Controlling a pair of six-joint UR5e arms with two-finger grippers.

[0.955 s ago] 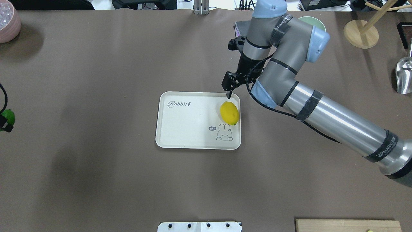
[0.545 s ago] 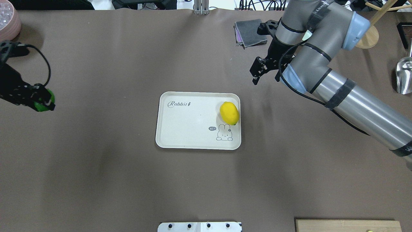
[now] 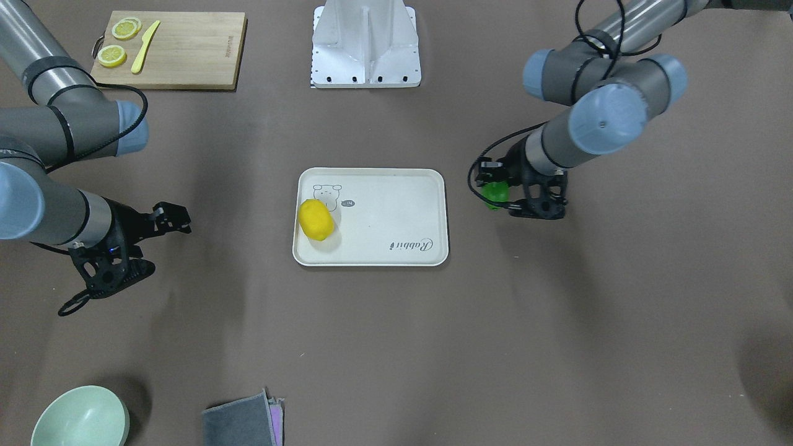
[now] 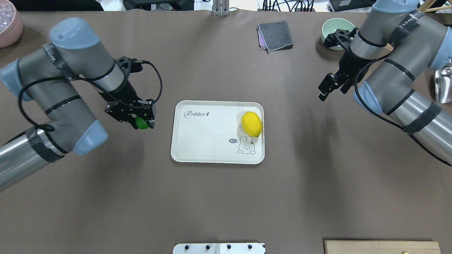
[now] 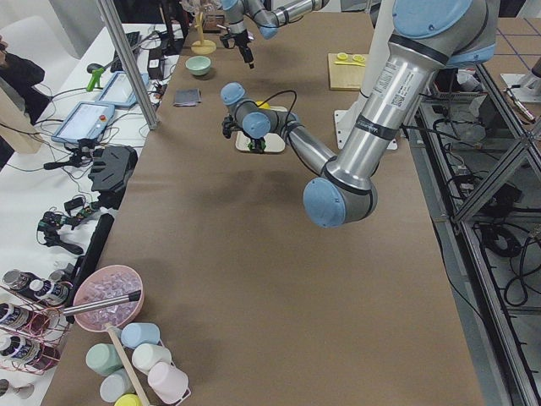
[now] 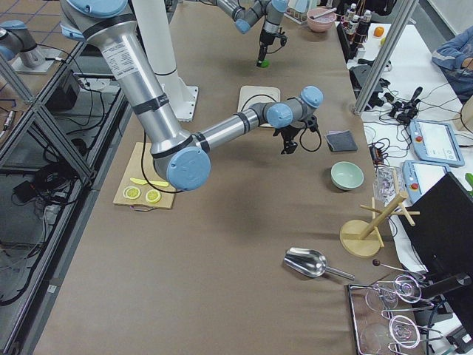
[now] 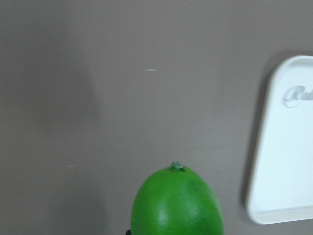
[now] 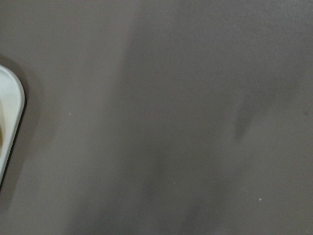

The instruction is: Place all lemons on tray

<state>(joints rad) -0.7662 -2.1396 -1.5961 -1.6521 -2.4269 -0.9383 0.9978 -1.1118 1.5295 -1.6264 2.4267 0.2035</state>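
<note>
The yellow lemon (image 4: 251, 123) lies on the right part of the cream tray (image 4: 208, 141), next to the cartoon drawing; it also shows in the front view (image 3: 316, 219). My left gripper (image 4: 140, 120) is shut on the green lemon (image 4: 142, 123) and holds it above the table just left of the tray. The left wrist view shows the green lemon (image 7: 176, 205) with the tray's corner (image 7: 288, 147) to its right. My right gripper (image 4: 332, 94) is open and empty, well to the right of the tray.
A green bowl (image 4: 335, 26) and a folded grey cloth (image 4: 275, 35) sit at the far edge. A cutting board (image 3: 186, 49) with lemon slices and a yellow knife is near the robot's base. A pink bowl (image 4: 9, 26) and a metal scoop (image 4: 443, 83) stand at the table's ends.
My right gripper has drawn back from the tray to the right, leaving the yellow lemon there. My left arm has carried the green lemon from the left edge to beside the tray.
</note>
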